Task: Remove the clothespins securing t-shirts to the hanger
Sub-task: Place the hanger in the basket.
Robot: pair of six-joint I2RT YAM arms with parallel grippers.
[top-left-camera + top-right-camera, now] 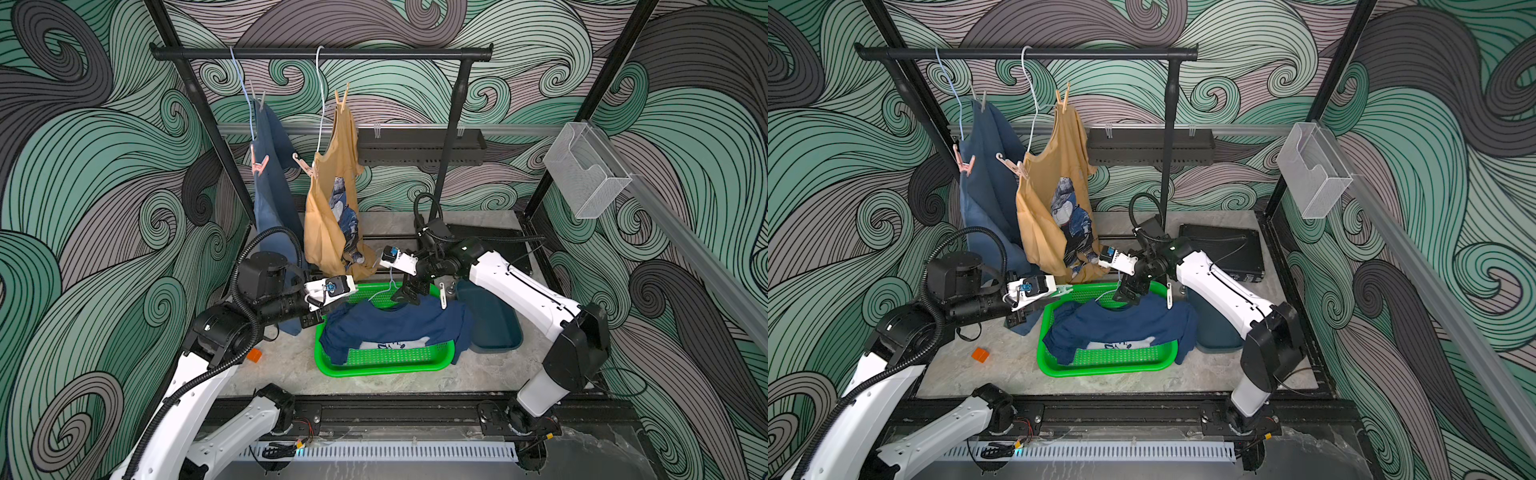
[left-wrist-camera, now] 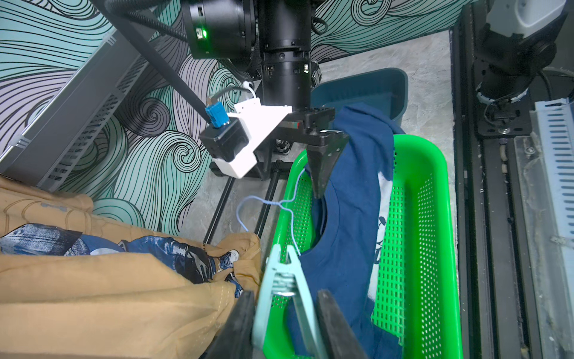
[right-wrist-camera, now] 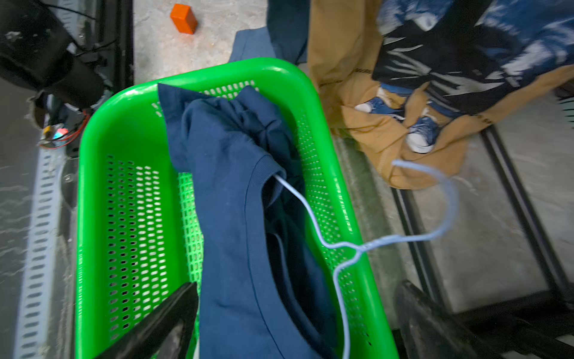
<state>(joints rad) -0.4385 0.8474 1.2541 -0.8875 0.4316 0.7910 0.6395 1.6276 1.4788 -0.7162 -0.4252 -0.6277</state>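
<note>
A navy t-shirt (image 1: 395, 324) lies in the green basket (image 1: 382, 368) on a pale blue wire hanger (image 3: 357, 248). My left gripper (image 2: 287, 323) is shut on a pale teal clothespin (image 2: 279, 286) in the air well above the basket's left end, clear of the hanger wire. My right gripper (image 3: 295, 326) hangs open over the shirt's collar, holding nothing. A white clothespin (image 1: 442, 297) stands on the shirt's shoulder. On the rail hang a blue t-shirt (image 1: 270, 183) with a grey pin (image 1: 259, 99) and a pink pin (image 1: 258, 164), and a mustard t-shirt (image 1: 328, 216) with a tan pin (image 1: 341, 99) and a pink pin (image 1: 305, 166).
A dark teal bin (image 1: 494, 324) stands right of the basket. An orange cube (image 1: 254, 355) lies on the table near my left arm. The black rail (image 1: 320, 53) and its posts cross the back. A clear mesh box (image 1: 586, 170) hangs on the right wall.
</note>
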